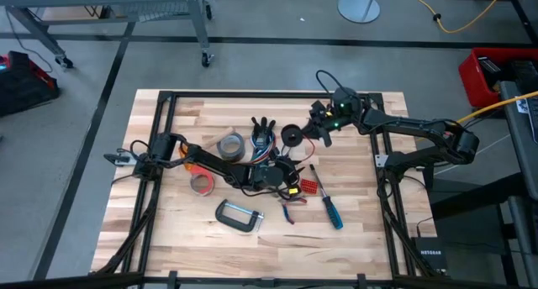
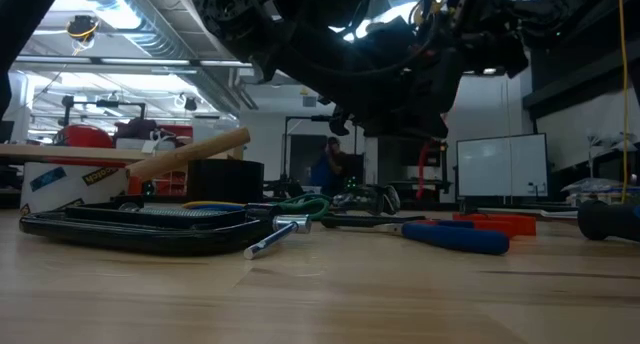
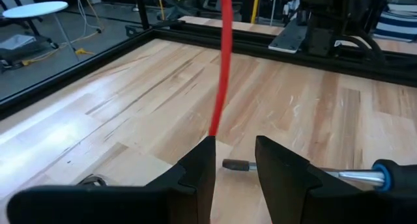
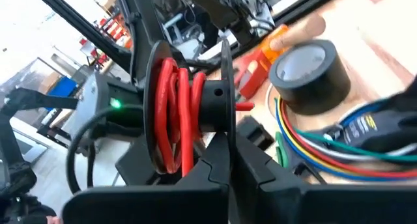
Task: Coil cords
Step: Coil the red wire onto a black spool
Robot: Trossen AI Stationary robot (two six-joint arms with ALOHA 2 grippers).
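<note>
Left wrist view: red cord [image 3: 223, 61] hangs slack, in a curve down to the jaws.

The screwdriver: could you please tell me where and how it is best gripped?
Probably by its blue handle, from straight above, closing across it: the screwdriver lies flat, and the handle is its thickest part, with bare table either side.
</note>
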